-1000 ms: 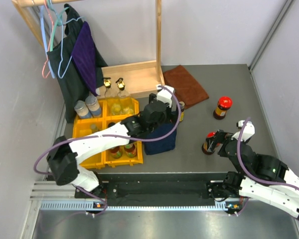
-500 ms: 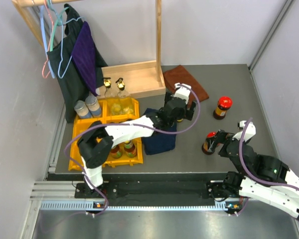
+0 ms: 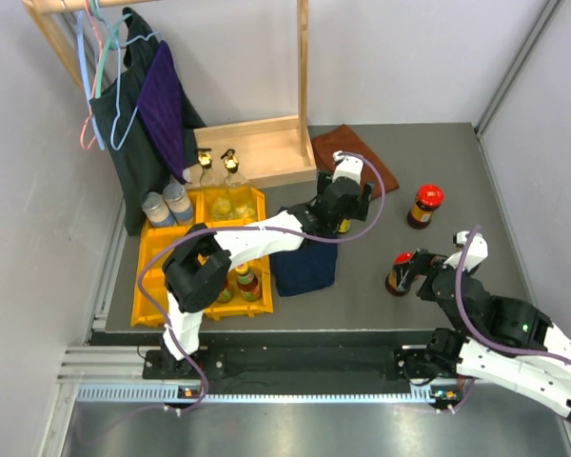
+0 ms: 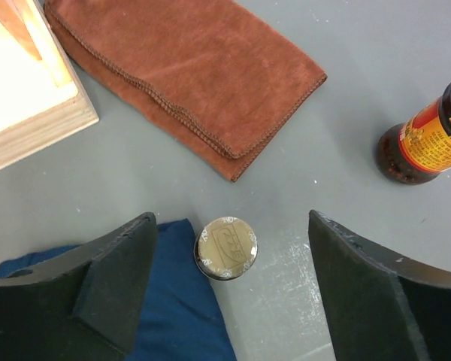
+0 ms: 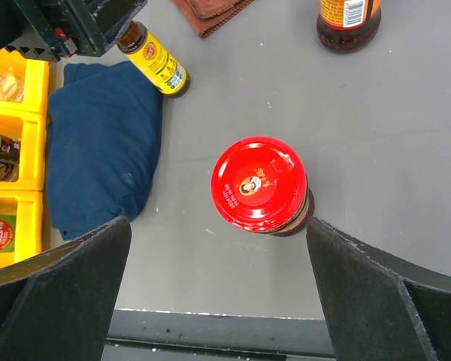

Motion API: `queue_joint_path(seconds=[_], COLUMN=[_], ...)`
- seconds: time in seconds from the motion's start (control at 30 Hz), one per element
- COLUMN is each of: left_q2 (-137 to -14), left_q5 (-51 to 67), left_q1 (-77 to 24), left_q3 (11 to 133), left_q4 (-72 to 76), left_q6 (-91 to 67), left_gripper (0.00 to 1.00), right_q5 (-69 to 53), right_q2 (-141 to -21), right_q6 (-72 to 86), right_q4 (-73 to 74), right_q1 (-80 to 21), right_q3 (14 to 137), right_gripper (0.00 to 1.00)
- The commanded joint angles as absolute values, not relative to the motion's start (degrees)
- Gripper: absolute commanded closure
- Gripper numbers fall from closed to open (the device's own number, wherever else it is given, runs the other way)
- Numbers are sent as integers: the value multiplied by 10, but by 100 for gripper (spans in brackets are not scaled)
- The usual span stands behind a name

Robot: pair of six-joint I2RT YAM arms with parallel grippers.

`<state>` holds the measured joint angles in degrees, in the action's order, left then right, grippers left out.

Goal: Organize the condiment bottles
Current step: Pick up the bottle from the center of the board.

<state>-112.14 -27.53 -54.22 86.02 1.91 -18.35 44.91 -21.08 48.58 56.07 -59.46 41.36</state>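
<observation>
- The small yellow-labelled bottle (image 4: pixel 225 248) stands upright on the table (image 4: pixel 376 45), just beside the edge of the blue cloth (image 4: pixel 165 323) and near the brown cloth (image 4: pixel 188 68)
- Its long axis points straight up at the left gripper (image 4: pixel 231 282), which hovers directly above it, jaws spread wide either side of the cap and holding nothing; a plain descent looks like what is needed
- The left arm is far nearer; the right gripper (image 5: pixel 218 248), likewise spread and empty, hangs over the red-lidded jar (image 5: pixel 259 184), well apart
- The left wrist view shows only the cap, and in the top view the gripper covers the bottle; whether its base touches the blue cloth cannot be told
</observation>
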Motion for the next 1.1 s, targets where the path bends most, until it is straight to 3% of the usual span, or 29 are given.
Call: queue_joint_path(seconds=[0.0, 0.63, 0.87, 1.0, 1.03, 1.07], left_q2=[-1127, -1134, -1129, -1115, -1112, -1104], left_q5=[-285, -277, -287, -289, -289, -292], left_q1=[-540, -539, -539, -539, -539, -539], left_q3=[871, 882, 891, 895, 894, 894], left_q4=[18, -14, -23, -24, -25, -25], left_q6=[-203, -188, -185, -179, -178, -177], left_gripper=[18, 39, 66, 90, 100, 100], right_q5=[454, 454, 454, 454, 454, 454], right_q2=[-205, -195, -192, -192, -192, -192], right_q6=[481, 481, 480, 480, 480, 480], right_q4=[548, 548, 547, 548, 548, 548], right_q1=[-591, -592, -592, -592, -592, -592], right_q3=[415, 414, 414, 414, 415, 414], right_gripper=[1, 1, 1, 1, 1, 1])
